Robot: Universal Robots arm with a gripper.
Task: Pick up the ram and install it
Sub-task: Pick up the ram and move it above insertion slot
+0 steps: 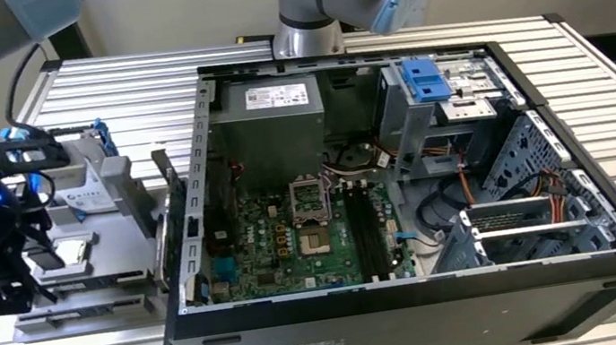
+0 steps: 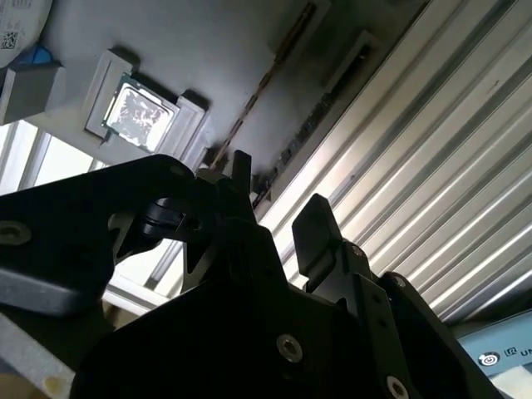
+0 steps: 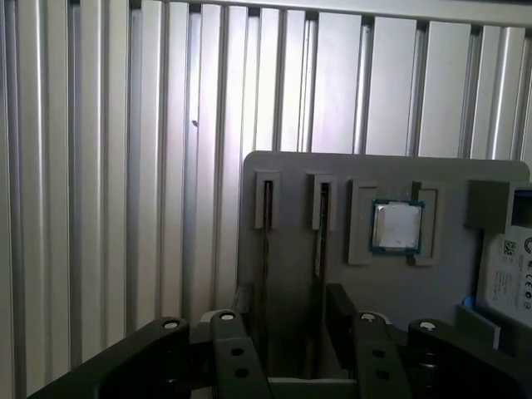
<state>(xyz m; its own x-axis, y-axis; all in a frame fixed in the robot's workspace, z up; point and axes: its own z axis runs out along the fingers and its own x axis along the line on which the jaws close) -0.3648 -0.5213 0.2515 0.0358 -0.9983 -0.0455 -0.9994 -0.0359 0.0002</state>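
- Jaws of the gripper [image 3: 287,324] are held spread, nothing pinched, poised over the grey holder [image 3: 391,291].
- Stood on edge in a holder slot is the ram [image 3: 266,258], presumably so its flat faces can be pinched.

An open computer case [image 1: 425,319] lies on its side across the centre and the exterior view's right, resting on a slatted aluminium table [image 1: 126,80]. Inside it, a green motherboard [image 1: 294,247] covers the lower middle, with a grey power supply [image 1: 272,128] above it towards the frame's top. A blue bracket [image 1: 423,79] sits at the upper right of the case, above a metal drive cage [image 1: 525,169]. On the exterior view's left, just beside the case, a grey parts holder [image 1: 109,218] carries a silver hard drive [image 1: 85,200] with a white label and, lower in the frame, a small square processor [image 1: 72,252]. The processor [image 3: 397,226] sits in a square recess of the holder [image 3: 374,283] in both wrist views [image 2: 137,114].
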